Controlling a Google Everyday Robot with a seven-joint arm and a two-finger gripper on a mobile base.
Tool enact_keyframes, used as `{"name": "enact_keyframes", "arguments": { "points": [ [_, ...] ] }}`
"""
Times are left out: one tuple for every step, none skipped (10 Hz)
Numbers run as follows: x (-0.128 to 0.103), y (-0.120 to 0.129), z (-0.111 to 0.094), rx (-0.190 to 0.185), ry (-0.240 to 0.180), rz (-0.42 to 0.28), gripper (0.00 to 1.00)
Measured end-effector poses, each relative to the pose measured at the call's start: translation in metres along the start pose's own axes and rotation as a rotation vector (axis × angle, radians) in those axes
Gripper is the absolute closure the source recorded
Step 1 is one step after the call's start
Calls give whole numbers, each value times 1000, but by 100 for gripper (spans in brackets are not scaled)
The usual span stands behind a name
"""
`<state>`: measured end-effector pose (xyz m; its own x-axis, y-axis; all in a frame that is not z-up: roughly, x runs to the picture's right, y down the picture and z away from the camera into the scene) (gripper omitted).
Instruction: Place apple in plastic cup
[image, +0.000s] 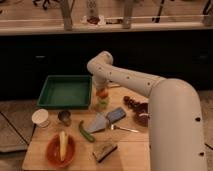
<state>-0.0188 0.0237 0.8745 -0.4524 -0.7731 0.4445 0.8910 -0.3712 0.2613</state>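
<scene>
The apple (102, 93), orange-red, sits right at the top of the light-green plastic cup (102, 104) in the middle of the wooden table, just right of the green tray. My gripper (100, 85) points straight down and is directly over the apple, touching or nearly touching it. The white arm reaches it from the lower right and hides the table's right side.
A green tray (65, 92) lies left of the cup. A white cup (41, 118) and a metal cup (64, 117) stand front left. A green vegetable (86, 131), grey-blue packet (107, 120), fork (125, 129), orange bowl (61, 150), dark fruit cluster (132, 102) lie nearby.
</scene>
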Motion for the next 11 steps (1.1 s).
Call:
{"name": "enact_keyframes", "arguments": {
  "points": [
    [0,-1,3,2,-1,10,100],
    [0,0,4,3,-1,17,100],
    [0,1,5,4,-2,20,100],
    [1,2,5,3,-4,25,97],
    [1,1,6,1,-12,26,86],
    [2,0,7,2,-14,23,76],
    [1,-1,7,3,-20,22,68],
    [2,0,7,6,-21,20,57],
    [1,0,7,12,-22,20,46],
    [1,0,8,18,-22,21,38],
    [1,1,8,23,-21,22,27]
  ]
}}
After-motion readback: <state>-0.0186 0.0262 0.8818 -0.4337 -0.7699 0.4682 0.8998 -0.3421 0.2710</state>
